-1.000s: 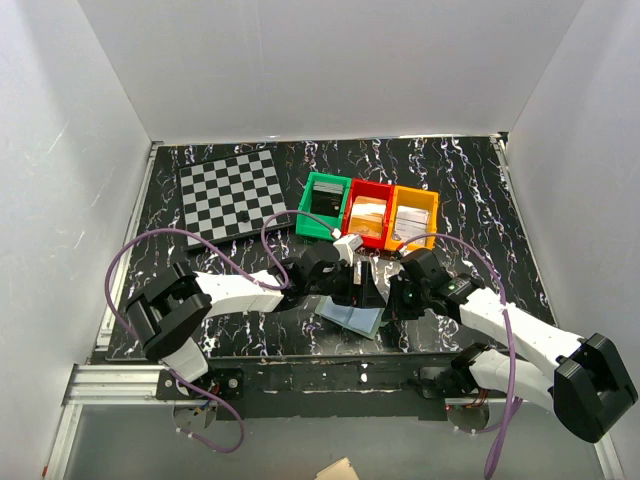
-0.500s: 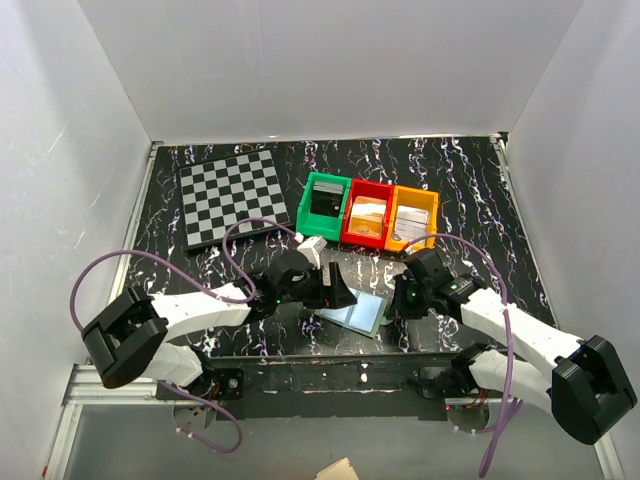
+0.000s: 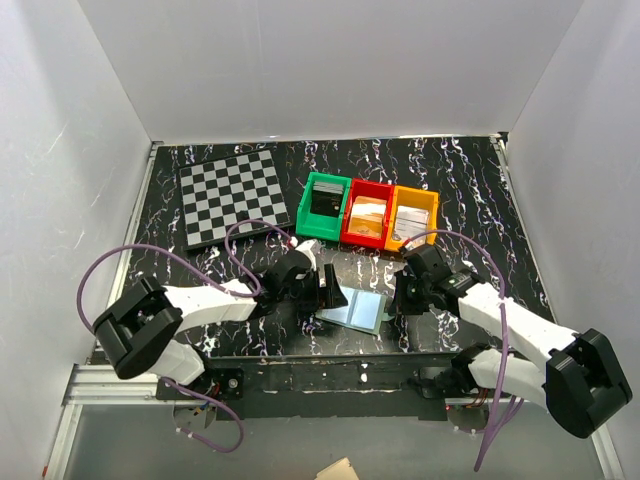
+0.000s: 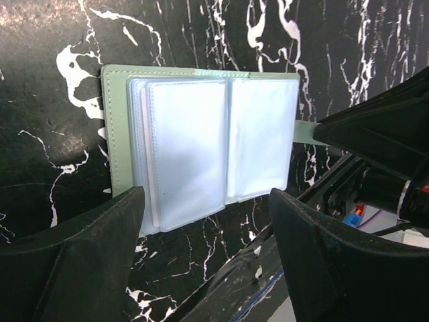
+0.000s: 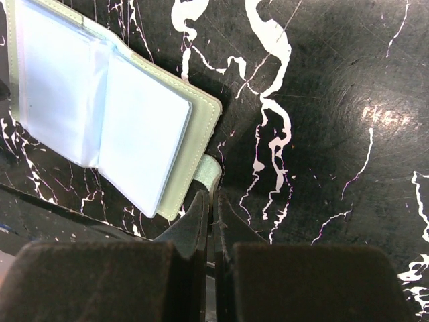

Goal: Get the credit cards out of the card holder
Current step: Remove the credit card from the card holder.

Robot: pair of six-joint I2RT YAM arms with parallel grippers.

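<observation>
No text, label or number legible — none (any view).

Black, white-veined desk (image 3: 480,190). Lying on it: checkerboard (image 3: 232,192) back left; green bin (image 3: 305,205), red bin (image 3: 360,241), orange bin (image 3: 433,215) touching in a row; card holder (image 3: 358,308) open flat near the front edge.

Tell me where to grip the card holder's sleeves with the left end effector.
Probably the free outer edge of the sleeves, on the half away from the snap tab, coming from above with the open left end effector. The card holder lies open and flat, sleeves bound at its middle, and the right end effector pinches the tab.
</observation>
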